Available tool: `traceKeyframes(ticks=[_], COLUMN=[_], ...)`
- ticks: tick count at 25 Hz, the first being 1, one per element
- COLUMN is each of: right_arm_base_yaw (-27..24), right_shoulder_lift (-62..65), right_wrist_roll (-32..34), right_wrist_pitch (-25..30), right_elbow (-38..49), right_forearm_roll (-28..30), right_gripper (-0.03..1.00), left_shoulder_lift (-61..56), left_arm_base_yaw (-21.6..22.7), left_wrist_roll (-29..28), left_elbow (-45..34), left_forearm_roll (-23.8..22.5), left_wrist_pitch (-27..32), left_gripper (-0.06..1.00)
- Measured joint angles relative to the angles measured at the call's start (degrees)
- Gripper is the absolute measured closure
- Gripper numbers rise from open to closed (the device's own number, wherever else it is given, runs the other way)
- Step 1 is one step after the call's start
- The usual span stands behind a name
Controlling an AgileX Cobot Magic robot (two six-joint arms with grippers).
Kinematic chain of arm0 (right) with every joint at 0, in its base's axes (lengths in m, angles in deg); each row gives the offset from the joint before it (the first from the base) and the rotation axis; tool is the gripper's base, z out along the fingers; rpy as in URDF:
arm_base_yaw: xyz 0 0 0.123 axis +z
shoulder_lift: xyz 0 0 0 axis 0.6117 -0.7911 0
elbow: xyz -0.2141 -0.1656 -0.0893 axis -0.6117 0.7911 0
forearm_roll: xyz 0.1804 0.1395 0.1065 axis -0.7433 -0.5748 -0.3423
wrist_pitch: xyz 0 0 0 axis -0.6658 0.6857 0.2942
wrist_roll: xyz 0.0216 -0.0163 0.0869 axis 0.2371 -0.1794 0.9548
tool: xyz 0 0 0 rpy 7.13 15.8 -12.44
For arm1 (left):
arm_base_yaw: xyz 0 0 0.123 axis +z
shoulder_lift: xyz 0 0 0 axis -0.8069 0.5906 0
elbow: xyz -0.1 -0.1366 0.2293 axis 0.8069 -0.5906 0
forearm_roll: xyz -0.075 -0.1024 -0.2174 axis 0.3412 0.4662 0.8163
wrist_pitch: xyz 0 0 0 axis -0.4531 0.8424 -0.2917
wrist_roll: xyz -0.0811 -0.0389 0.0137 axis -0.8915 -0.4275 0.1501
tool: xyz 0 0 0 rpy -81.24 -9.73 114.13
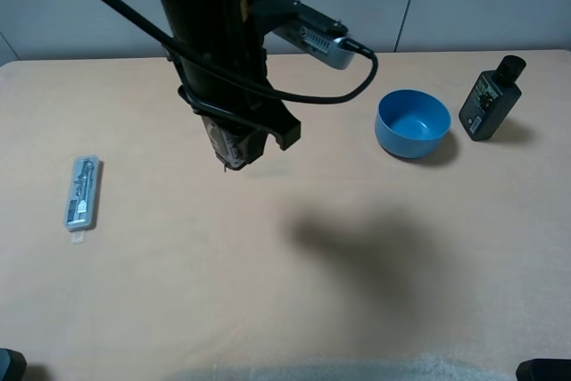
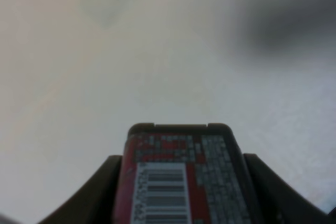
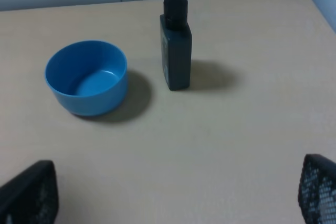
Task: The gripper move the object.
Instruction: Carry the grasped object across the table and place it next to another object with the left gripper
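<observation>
My left gripper [image 1: 236, 153] hangs from the bulky black arm, with a grey block and a looping cable, left of the table's middle. It is shut on the object [image 1: 232, 142], a small black box with a red-and-white label, and holds it in the air above the table. In the left wrist view the object [image 2: 178, 182] sits between the two black fingers [image 2: 94, 195], label and barcode facing the camera. My right gripper [image 3: 173, 187] is open and empty, high over the table, short of the bowl and bottle; only its fingertips [image 3: 31, 192] show.
A blue bowl [image 1: 412, 122] stands at the right, also in the right wrist view [image 3: 86, 77]. A taller dark capped bottle [image 1: 491, 100] stands beside it, further right [image 3: 176, 45]. A clear flat blister pack [image 1: 82, 192] lies at the far left. The arm's shadow falls near the middle.
</observation>
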Motion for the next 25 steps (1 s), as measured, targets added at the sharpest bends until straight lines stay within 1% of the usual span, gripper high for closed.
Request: traceKeyframes(ticks=[6, 9, 16, 17, 25], right_arm_base_yaw=[0.0, 0.0, 0.0, 0.0, 0.0], right_shoulder_lift=[0.0, 0.0, 0.0, 0.0, 0.0], right_wrist_roll=[0.0, 0.0, 0.0, 0.0, 0.0], right_wrist_pitch=[0.0, 0.0, 0.0, 0.0, 0.0], right_elbow=[0.0, 0.0, 0.0, 0.0, 0.0], right_forearm_roll=[0.0, 0.0, 0.0, 0.0, 0.0], right_gripper=[0.27, 0.27, 0.27, 0.27, 0.27], left_shoulder_lift=[-3.9, -4.1, -4.1, -4.1, -4.1], left_arm_base_yaw=[3.5, 5.0, 8.6, 8.6, 14.0], left_wrist_roll=[-0.9, -1.0, -1.0, -1.0, -1.0], left_elbow=[-6.8, -8.5, -11.9, -11.9, -17.3], left_forearm_roll=[0.0, 0.0, 0.3, 0.3, 1.0], left_wrist_pitch=[-2.4, -2.9, -6.5, -6.5, -10.5], left_gripper=[0.46, 0.46, 0.46, 0.46, 0.46])
